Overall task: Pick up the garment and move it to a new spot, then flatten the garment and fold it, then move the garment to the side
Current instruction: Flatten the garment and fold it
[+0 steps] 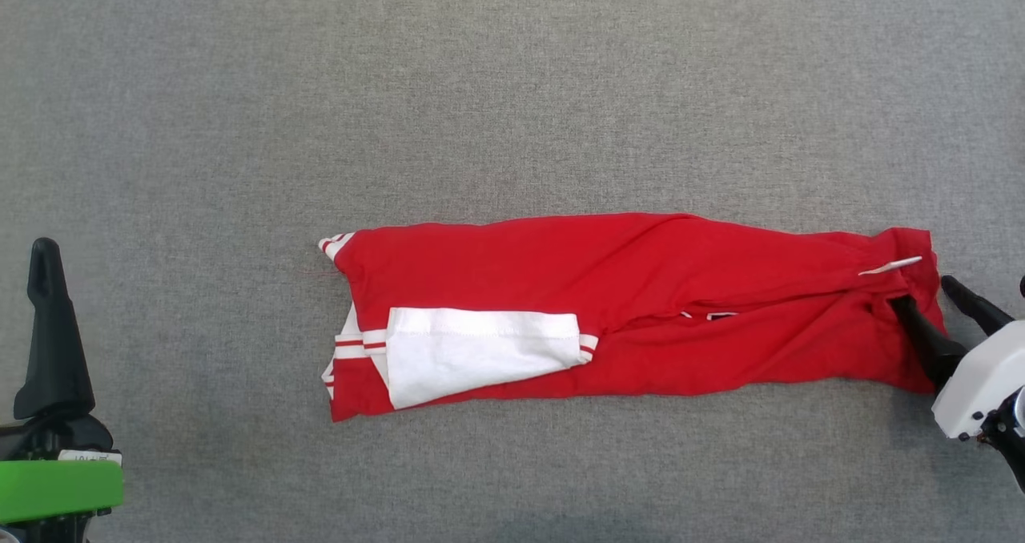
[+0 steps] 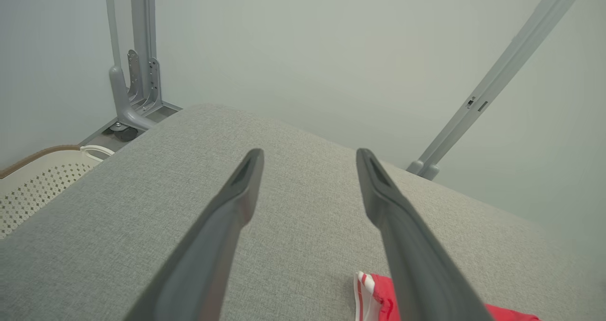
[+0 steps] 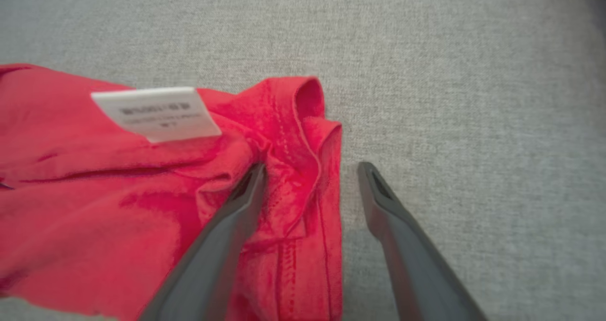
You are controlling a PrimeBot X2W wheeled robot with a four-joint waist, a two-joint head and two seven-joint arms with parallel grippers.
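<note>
Lying as a folded strip on the grey table (image 1: 512, 86), the red garment (image 1: 625, 311) is showing a white label (image 3: 156, 112) with print too blurred to read. The right gripper (image 1: 922, 291) is standing open at the garment's right end, 1 finger on the cloth, 1 just beside the hem, holding nothing. The left gripper (image 2: 308, 153) is hanging open and empty, well apart from the garment's left end.

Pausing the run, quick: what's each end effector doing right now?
Left end effector: open, holding nothing.
Right end effector: open, straddling the end hem of the red garment, not gripping it.
</note>
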